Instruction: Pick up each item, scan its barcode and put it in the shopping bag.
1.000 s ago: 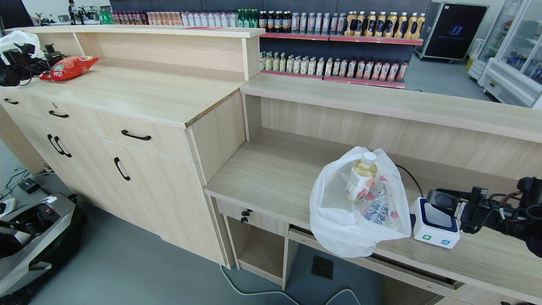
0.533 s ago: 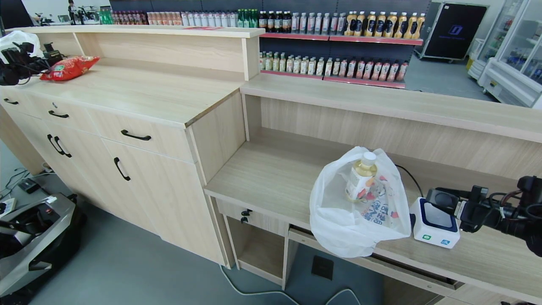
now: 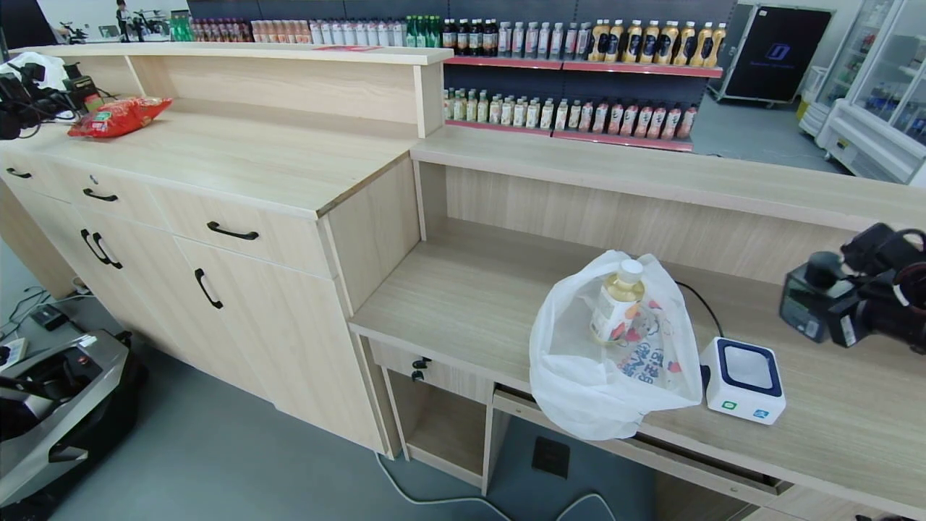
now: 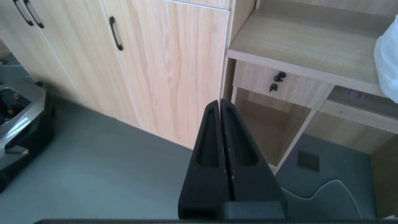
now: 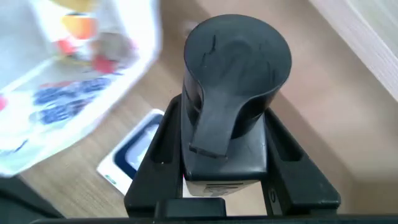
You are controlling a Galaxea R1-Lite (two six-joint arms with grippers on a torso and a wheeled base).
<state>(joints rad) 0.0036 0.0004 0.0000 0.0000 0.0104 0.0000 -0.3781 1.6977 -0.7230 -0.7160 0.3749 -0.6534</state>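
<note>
The right tool (image 5: 227,163) is clamping a black bottle (image 5: 236,56), holding it above the table (image 3: 854,434), right of the bag (image 3: 579,383). The left tool (image 4: 222,140) is hanging pinched shut, empty.

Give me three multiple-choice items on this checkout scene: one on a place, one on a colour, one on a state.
1. Where does the red snack bag lie?
A. In a drawer
B. On the high counter at the robot's left
C. On the floor

2. What colour is the item in the right hand?
A. Black
B. Yellow
C. Green

3. How does the left hand stand?
A. Fingers wide open
B. Shut on a bottle
C. Fingers shut together, nothing between

Key:
1 B: the head view shows it lying on that top.
2 A: the right wrist view shows a black body between the fingers.
3 C: the left wrist view shows the two fingers pressed together.
</note>
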